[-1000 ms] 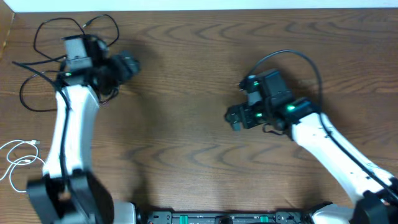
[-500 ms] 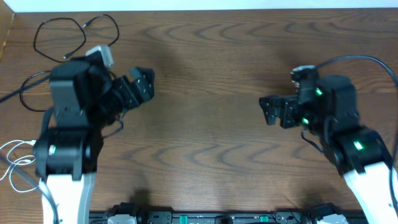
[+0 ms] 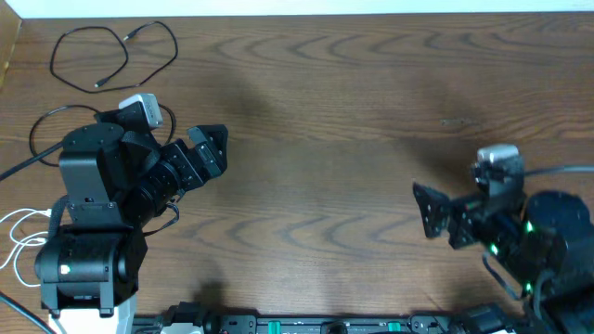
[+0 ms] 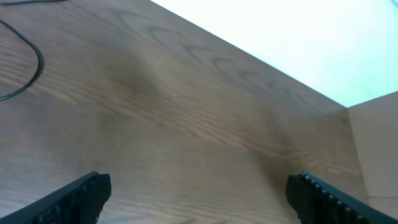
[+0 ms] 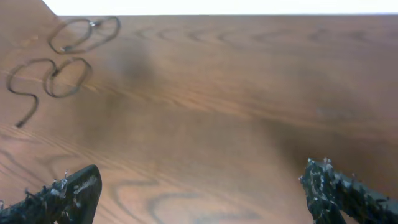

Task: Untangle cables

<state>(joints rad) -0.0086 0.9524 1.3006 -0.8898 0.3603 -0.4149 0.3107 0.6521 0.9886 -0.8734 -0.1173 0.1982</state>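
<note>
Three cables lie apart at the table's left. One black cable (image 3: 111, 51) forms a loop at the back left, also seen far off in the right wrist view (image 5: 84, 34). A second black cable (image 3: 35, 139) curves beside my left arm, which hides part of it; it shows in the right wrist view (image 5: 56, 78) and at the left wrist view's edge (image 4: 34, 68). The white cable (image 3: 19, 243) lies near the front left edge. My left gripper (image 3: 215, 153) (image 4: 199, 193) stands open and empty over bare wood. My right gripper (image 3: 422, 211) (image 5: 202, 190) is open and empty at the front right.
The wooden table (image 3: 316, 111) ends at a white strip along the back. A pale board or wall (image 4: 376, 149) stands at the right in the left wrist view. Thicker black leads run along both arms.
Both arms have drawn back toward the front edge and risen. The left gripper left the black cables at the back left; the right gripper moved right and forward. The cables stayed put.
</note>
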